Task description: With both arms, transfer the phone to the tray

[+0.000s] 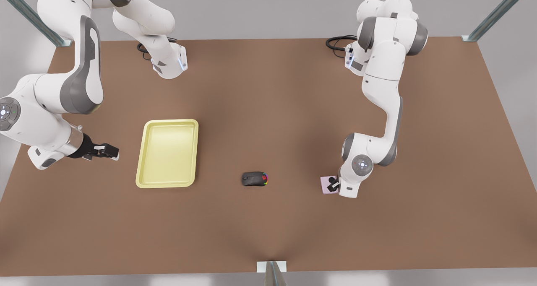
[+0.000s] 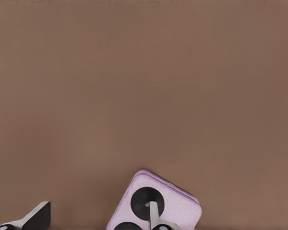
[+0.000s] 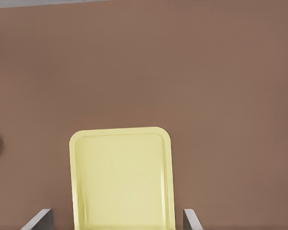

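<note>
Jaws on your right gripper (image 1: 110, 151), at the front view's left, stand spread and empty, hovering just beside the tray's (image 1: 168, 153) outer long edge with bare tabletop (image 1: 268, 101) behind. Moving rightward, you pass the tray, then open tabletop, then the black mouse (image 1: 254, 178). Farther right, your left gripper (image 1: 333, 184) sits over the phone (image 1: 325, 185), its jaws parted, one finger (image 2: 153, 213) across the camera circles, the other off the phone's edge; the phone lies flat, well apart from the tray.
</note>
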{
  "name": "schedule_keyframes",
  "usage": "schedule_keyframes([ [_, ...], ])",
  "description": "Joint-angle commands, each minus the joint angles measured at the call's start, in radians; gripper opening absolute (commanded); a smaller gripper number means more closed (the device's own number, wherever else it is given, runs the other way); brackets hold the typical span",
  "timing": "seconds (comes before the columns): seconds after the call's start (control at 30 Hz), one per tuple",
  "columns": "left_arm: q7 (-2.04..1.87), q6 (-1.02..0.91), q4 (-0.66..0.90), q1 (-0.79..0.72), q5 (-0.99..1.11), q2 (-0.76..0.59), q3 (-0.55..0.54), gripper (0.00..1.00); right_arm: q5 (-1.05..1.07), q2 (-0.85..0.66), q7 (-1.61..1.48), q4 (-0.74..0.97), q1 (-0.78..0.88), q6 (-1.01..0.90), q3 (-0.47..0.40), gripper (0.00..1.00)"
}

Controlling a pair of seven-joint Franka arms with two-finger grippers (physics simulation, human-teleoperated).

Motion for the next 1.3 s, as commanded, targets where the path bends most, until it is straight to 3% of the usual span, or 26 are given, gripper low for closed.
schedule_keyframes([
  [0.0, 0.051, -0.007, 0.034, -0.017, 0.039, 0.000, -0.010, 1.00, 0.001, 0.000, -0.003, 0.002, 0.000, 0.002, 0.000, 1.00],
  [0.17, 0.651, 0.005, 0.051, -0.029, 0.088, 0.006, -0.047, 1.00, 0.001, 0.000, -0.009, 0.000, -0.005, 0.002, 0.000, 1.00],
  [0.73, 0.651, 0.157, -0.043, -0.026, 0.084, 0.044, -0.053, 1.00, 0.001, 0.000, -0.018, 0.000, -0.006, -0.001, 0.000, 1.00],
  [1.27, 0.605, 0.136, -0.001, -0.017, 0.044, 0.064, -0.047, 1.00, 0.001, 0.000, -0.018, 0.000, -0.006, -0.001, 0.000, 1.00],
])
